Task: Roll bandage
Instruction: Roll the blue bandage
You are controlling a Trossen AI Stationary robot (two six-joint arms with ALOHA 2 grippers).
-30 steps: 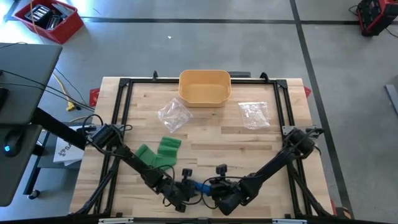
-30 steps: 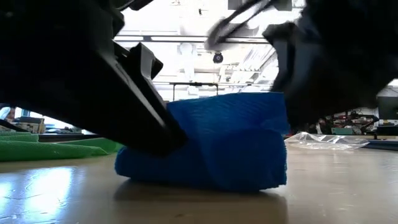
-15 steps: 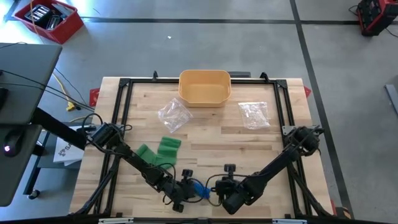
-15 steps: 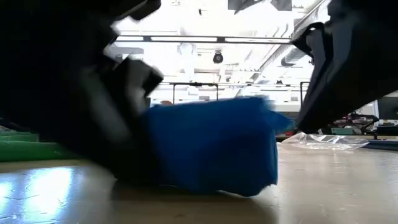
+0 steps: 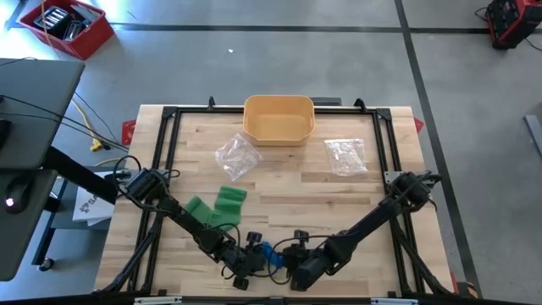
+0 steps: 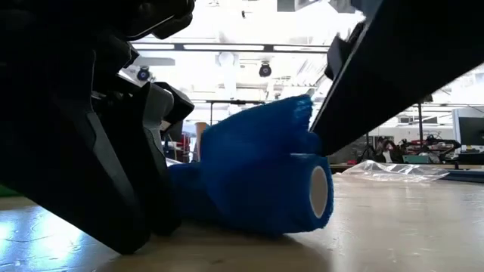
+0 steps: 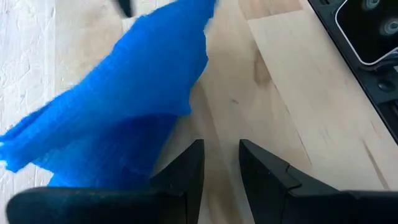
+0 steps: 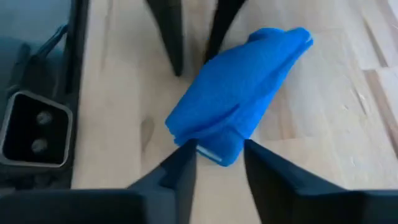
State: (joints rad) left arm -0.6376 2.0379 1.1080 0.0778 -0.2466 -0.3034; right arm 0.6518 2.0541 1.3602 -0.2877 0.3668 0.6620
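A blue bandage (image 5: pixel 269 252), partly rolled, lies on the wooden table near its front edge. In the low view its white core end (image 6: pixel 319 193) faces right and a loose flap (image 6: pixel 291 113) stands up. My left gripper (image 7: pixel 221 155) is open at the bandage's left, with bare wood between its fingers. From the right, my right gripper (image 8: pixel 217 149) is open, its fingers standing on either side of the roll's end (image 8: pixel 219 152). My left gripper leans the outer side of one finger (image 7: pixel 186 171) against the bandage's loose flank (image 7: pixel 149 168), slanting down from the table's left; the bandage lies on the table. My right gripper's fingers flank the roll's end; whether they touch it I cannot tell.
Two green bandages (image 5: pixel 217 207) lie behind my left arm. Two clear plastic bags (image 5: pixel 237 156) (image 5: pixel 345 156) and a yellow basin (image 5: pixel 279 119) sit toward the far edge. The black frame rail (image 8: pixel 37 130) runs close by along the front.
My right gripper drew back from the bandage toward the table's right, rolled its wrist, then came back to the roll's end. The bandage has turned about on the table: its white core end now faces the low camera and a flap stands up.
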